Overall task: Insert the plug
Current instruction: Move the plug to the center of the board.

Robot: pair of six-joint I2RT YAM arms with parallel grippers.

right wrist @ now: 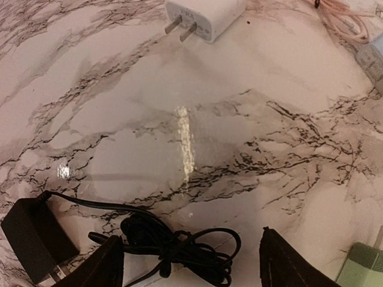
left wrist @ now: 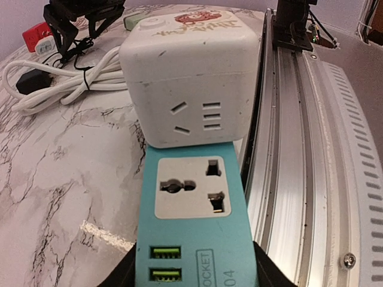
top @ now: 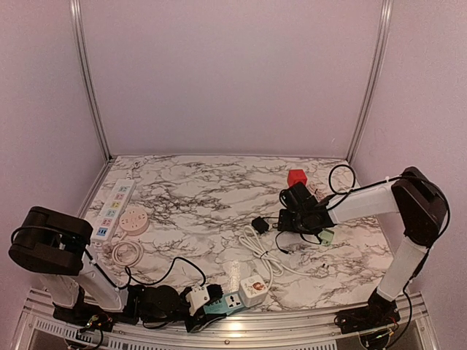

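Pinching the teal socket (left wrist: pixel 191 203) by its near end between the pads of the left gripper (left wrist: pixel 192 276), low over the marble table (left wrist: pixel 54 179). Just ahead of those fingertips, butted against the teal body's far end: a white cube socket (left wrist: pixel 185 78). Close on the right, a metal rail (left wrist: pixel 299 149).

Hovering with the right gripper (right wrist: pixel 191 266) spread wide and gripping nothing, straddling a knotted black cord (right wrist: pixel 173 245) directly below. Off to its left, at the cord's end: the black plug (right wrist: pixel 33 239), flat on the marble and clear of both pads. Well ahead, a white charger (right wrist: pixel 203 15) with two bare prongs; just outside the finger on the right, a pale green block (right wrist: pixel 362 266).

Judged as the reach for the plug, grasp not yet made, with plug and teal socket well apart in the overhead view.

Likely to catch the cord knot instead of the plug body if closed from here, leaving the plug dangling and its prongs unaimed. Liable to drag the whole tangle if lifted by the cord. Hard to confuse the white charger with the intended plug. Unable to tell the black plug's prong direction, so misalignment at the slots possible. At insertion, liable to pivot or slip the teal socket, pinched only at one end, or to shove it into the cube socket or off toward the rail
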